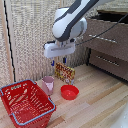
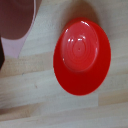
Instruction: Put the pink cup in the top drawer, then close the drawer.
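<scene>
On the surface (image 1: 95, 107): basket (image 1: 26, 102) at the exterior view's left, cup (image 1: 48, 84) just beside it, bowl (image 1: 69, 92) to the cup's right, small box (image 1: 65, 73) behind both. Chest of drawers (image 1: 110, 45) at the far right, top drawer (image 1: 112, 20) pulled out. Gripper (image 1: 57, 62) above the cup and bowl.

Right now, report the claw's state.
Claw: open and empty, fingers apart, hanging above the pink cup and the red bowl, touching neither.
</scene>
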